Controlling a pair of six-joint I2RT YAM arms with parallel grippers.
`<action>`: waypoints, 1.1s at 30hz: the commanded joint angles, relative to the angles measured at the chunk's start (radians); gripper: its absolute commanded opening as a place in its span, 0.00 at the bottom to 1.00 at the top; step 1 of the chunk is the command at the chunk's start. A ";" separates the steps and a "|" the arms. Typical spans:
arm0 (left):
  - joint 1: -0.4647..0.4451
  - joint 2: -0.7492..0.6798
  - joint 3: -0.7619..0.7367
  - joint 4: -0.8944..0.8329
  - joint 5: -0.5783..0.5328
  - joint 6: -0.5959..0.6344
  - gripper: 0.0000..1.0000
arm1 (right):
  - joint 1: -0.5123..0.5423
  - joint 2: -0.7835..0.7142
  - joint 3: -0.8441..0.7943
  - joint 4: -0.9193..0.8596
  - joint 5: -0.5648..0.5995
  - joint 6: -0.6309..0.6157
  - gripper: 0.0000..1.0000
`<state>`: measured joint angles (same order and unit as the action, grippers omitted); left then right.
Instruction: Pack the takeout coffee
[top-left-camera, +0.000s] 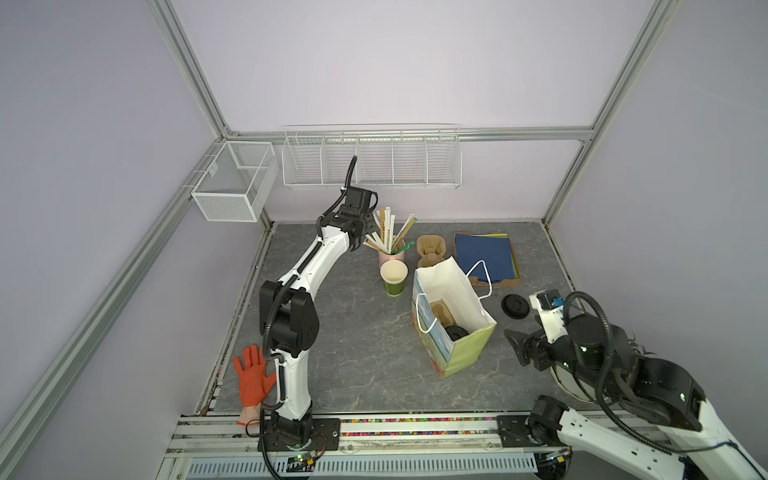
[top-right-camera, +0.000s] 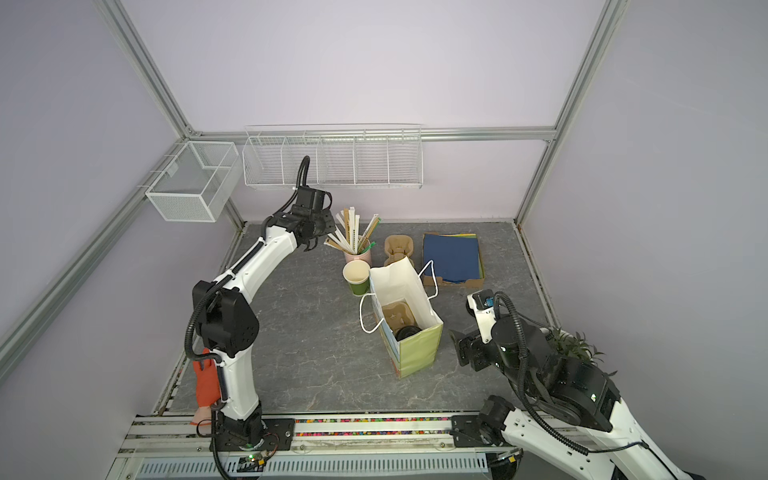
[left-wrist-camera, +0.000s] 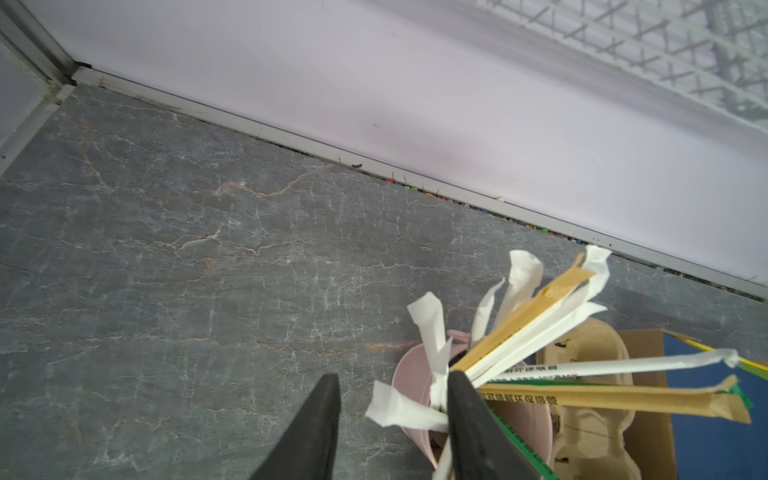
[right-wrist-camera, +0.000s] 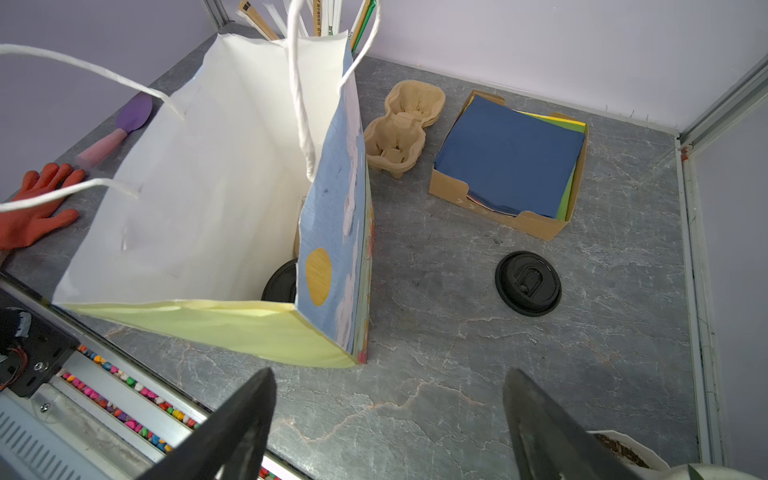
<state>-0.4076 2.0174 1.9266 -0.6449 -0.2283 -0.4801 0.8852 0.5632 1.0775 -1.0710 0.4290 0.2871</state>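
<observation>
Closest to us, at the lower right of both top views, the right arm hangs over the worktop (top-left-camera: 353, 365) beside a paper bag (top-left-camera: 444, 282). Our right pincer (right-wrist-camera: 390, 374) is spread wide and grips nothing; only bare worktop shows between its fingers in the right wrist view.

We find the takeout coffee (top-left-camera: 456, 332) inside that bag, a little right of centre in the frame. Only its round black top shows, low down in the bag next to a pulp carrier (top-left-camera: 439, 312). Whether it sits in the carrier or merely against it we cannot tell. The bag stands upright with its mouth open.

Right of the bag a loose black lid (top-left-camera: 515, 306) lies flat on the worktop, apart from it. Above the bag in the frame stand a green paper cup (top-left-camera: 394, 286), a pink cup (top-left-camera: 384, 257) full of wrapped straws (top-left-camera: 390, 232), a second pulp carrier (top-left-camera: 430, 249) and a cardboard box of blue napkins (top-left-camera: 484, 253).

Our left arm is stretched to the upper middle of the frame, with the left pincer (left-wrist-camera: 392, 376) at the fanned straws. In the left wrist view its fingers stand partly apart. One finger lies against the bundle and a white wrapper end pokes into the gap, but we see nothing clamped.

An orange glove (top-left-camera: 251, 378) lies at the lower left, by the left arm's base.
</observation>
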 joint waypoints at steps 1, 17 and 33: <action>0.001 0.018 0.042 -0.002 0.032 0.020 0.43 | 0.000 -0.022 -0.020 0.031 0.002 -0.015 0.88; 0.005 0.079 0.138 0.019 0.049 0.031 0.37 | 0.000 -0.070 -0.062 0.060 -0.016 -0.005 0.88; 0.006 0.223 0.312 -0.026 0.077 0.080 0.29 | 0.000 -0.091 -0.085 0.079 -0.027 -0.005 0.88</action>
<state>-0.4065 2.2105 2.1914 -0.6376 -0.1734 -0.4232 0.8852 0.4824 1.0069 -1.0203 0.4171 0.2874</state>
